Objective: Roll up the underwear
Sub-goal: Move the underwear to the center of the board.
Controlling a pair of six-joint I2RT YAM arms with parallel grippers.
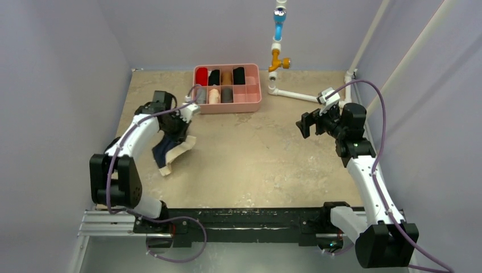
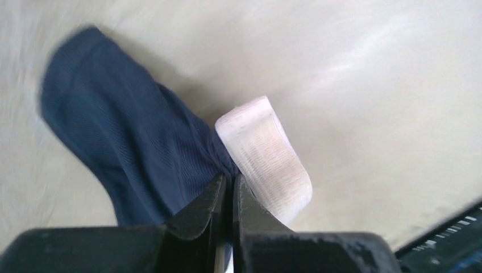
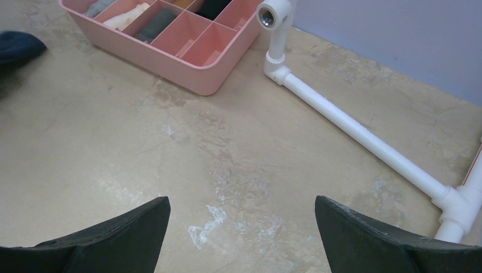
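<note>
At the left edge of the table (image 1: 256, 165) we list the left gripper (image 2: 227, 181), jaws pinched together on the underwear (image 2: 125, 148). It is navy cloth, and its pale cream band (image 2: 264, 156) curls beside the fingers. At the middle of the far edge we record a pink divided tray (image 1: 227, 109) holding fabric rolls. Toward the right edge we note the right gripper (image 3: 241, 207), jaws spread wide and holding nothing, with a white pipe (image 3: 352, 128) beyond it.

The top camera is looking down from behind the arms (image 1: 364, 170), the left wrist camera is crowding the underwear (image 2: 125, 142), and the right is sharing the tray (image 3: 165, 61) ahead of the right gripper (image 3: 242, 207).
</note>
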